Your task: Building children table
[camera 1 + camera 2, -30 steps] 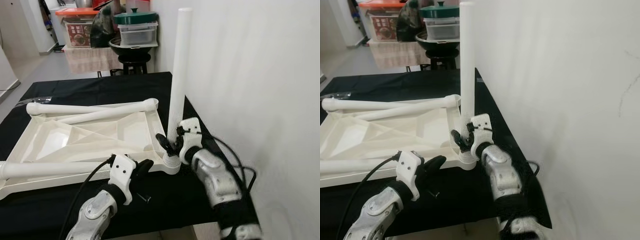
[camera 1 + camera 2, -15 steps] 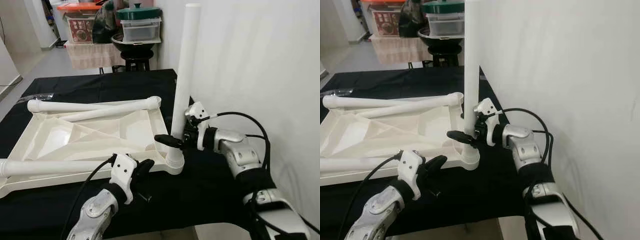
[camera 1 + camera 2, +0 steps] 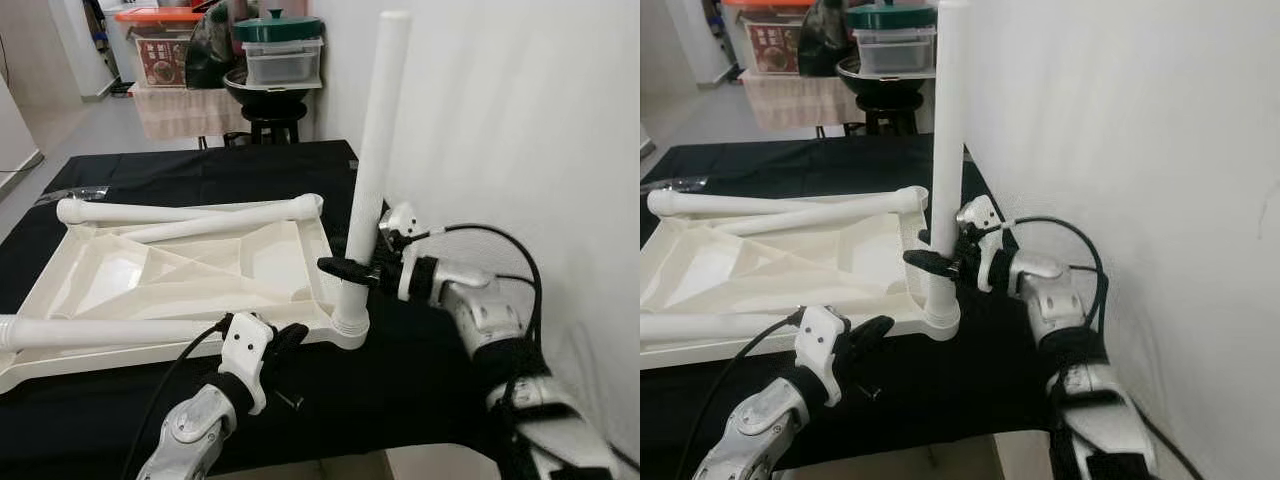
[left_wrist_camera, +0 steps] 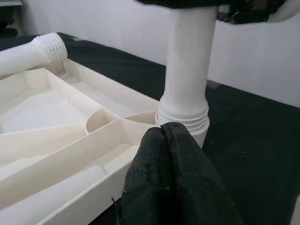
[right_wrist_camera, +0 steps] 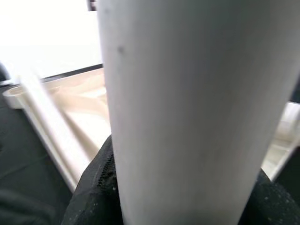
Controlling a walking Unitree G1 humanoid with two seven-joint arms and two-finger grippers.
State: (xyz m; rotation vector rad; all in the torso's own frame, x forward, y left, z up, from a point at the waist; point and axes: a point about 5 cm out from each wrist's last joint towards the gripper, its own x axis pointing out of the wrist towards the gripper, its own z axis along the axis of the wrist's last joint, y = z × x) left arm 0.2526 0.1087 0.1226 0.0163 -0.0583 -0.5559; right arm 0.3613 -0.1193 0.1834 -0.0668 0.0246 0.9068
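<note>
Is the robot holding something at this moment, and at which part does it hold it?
The right gripper holds the upright white table leg low on its shaft, just above the threaded base. The left gripper, fingers together, holds nothing.

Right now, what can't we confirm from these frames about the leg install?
- Thread seating: in the left wrist view, the left pincer covers the front of the joint between the upright leg and the tabletop.
- Right pincer grip: in the right wrist view the leg is blurred and blocks the fingertips.
- Small dark part on the black cloth: too small to identify.
</note>
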